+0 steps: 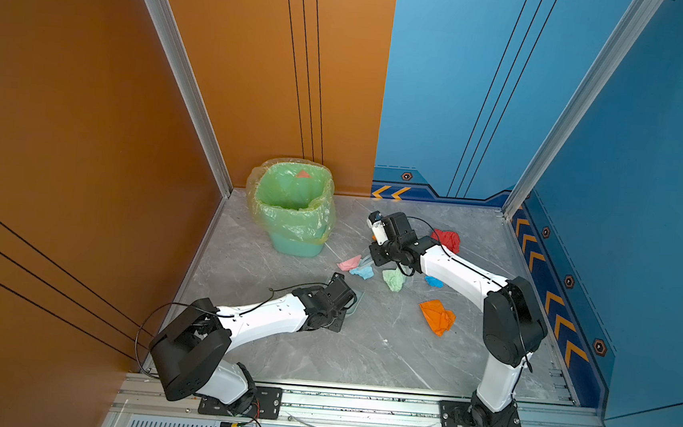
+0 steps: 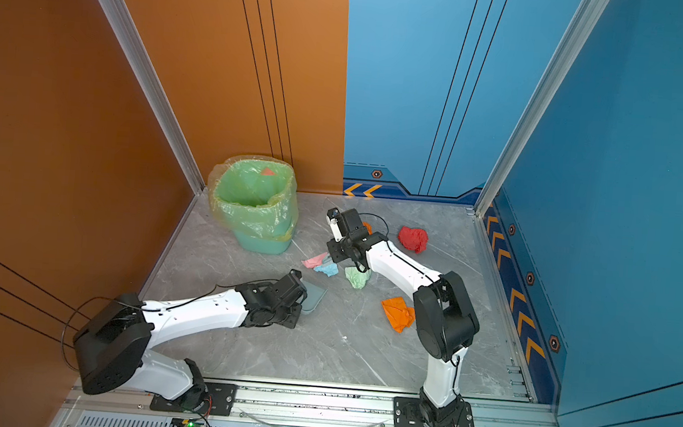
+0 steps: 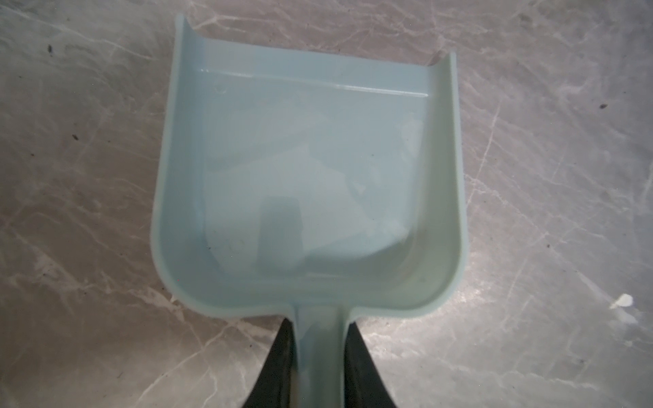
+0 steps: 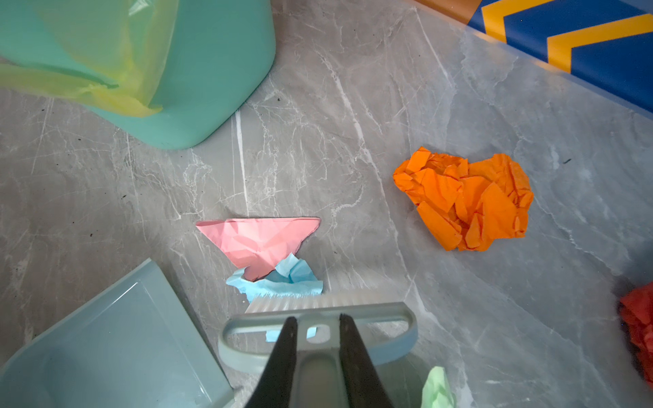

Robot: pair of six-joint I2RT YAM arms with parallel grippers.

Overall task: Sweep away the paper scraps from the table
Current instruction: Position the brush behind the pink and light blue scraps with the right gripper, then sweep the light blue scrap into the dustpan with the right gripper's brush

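My left gripper (image 3: pixel 319 319) is shut on the handle of the empty grey-blue dustpan (image 3: pixel 307 169), which lies flat on the table (image 1: pixel 362 349). My right gripper (image 4: pixel 315 318) is shut on the brush (image 4: pixel 318 311), whose bristles touch a light blue scrap (image 4: pixel 282 282). A pink scrap (image 4: pixel 259 243) overlaps that one, just off the dustpan's mouth (image 4: pixel 116 346). Other paper scraps lie around: pale green (image 1: pixel 394 279), bright blue (image 1: pixel 433 281), orange (image 1: pixel 436 316) and red (image 1: pixel 448 239). A second orange wad (image 4: pixel 466 201) lies beyond the brush.
The green bag-lined bin (image 1: pixel 292 210) stands at the back left of the table, with a reddish scrap (image 1: pixel 303 174) inside. Walls close the left, back and right sides. An aluminium rail (image 1: pixel 358 407) carrying both arm bases runs along the front.
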